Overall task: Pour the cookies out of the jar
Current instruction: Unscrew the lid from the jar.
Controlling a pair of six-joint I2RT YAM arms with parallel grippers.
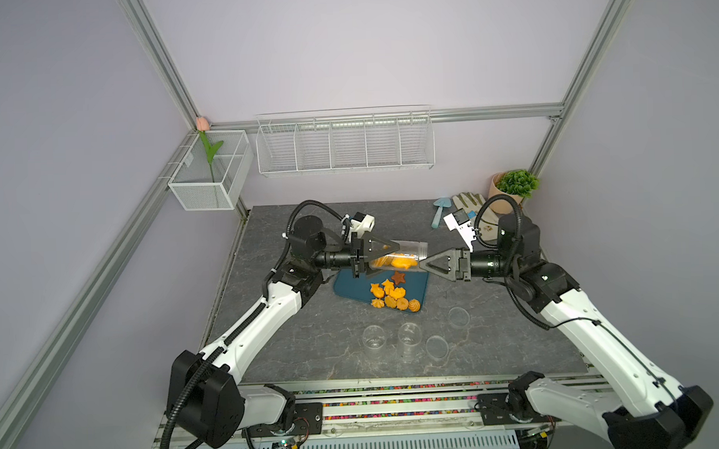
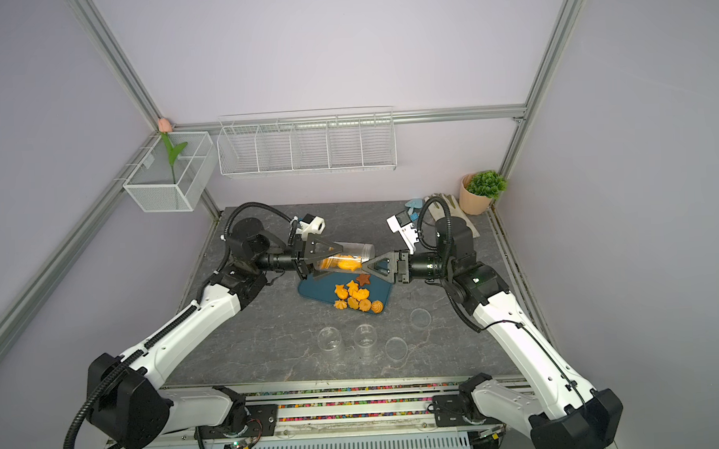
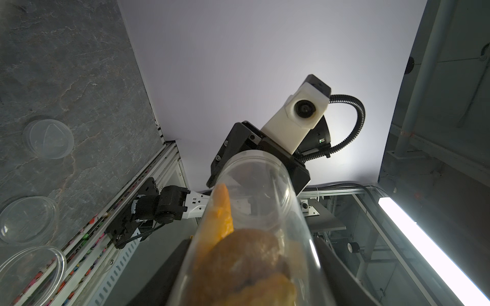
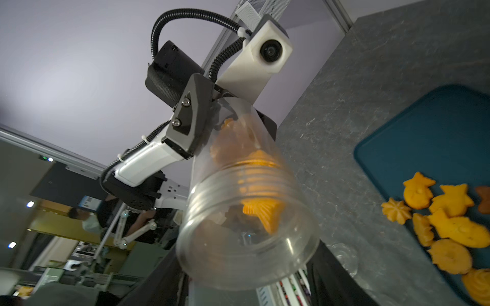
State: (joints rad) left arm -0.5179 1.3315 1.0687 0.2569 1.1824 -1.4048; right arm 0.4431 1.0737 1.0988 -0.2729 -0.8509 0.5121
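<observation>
Over the middle of the table (image 1: 292, 339), I see the left gripper (image 1: 385, 255) clamped on the clear jar (image 1: 412, 250), holding it by its base end. The jar lies almost on its side, with its open mouth pointing right. It hangs above the far edge of the dark teal tray (image 1: 352, 289).

The cookies are in two lots. A few orange ones sit inside the jar (image 1: 394, 260), bunched toward the gripped end. In the right wrist view, a fish-shaped cookie (image 4: 265, 212) lies close to the threaded mouth. The rest lie in a loose cluster on the near right part of the tray (image 1: 393, 296). The brown star (image 1: 399, 277) lies just beyond them on the far side.

The right gripper (image 1: 423, 264) reaches in from the right and meets the jar at its mouth end. In its wrist view its jaws stand apart with the jar's rim (image 4: 249, 265) between them. I cannot tell whether they press on the jar or only flank it.

Toward the near edge of the table, well clear of the tray, stand two clear cups (image 1: 373, 340) (image 1: 410, 335). Two clear lids (image 1: 437, 347) (image 1: 459, 316) lie to their right.
</observation>
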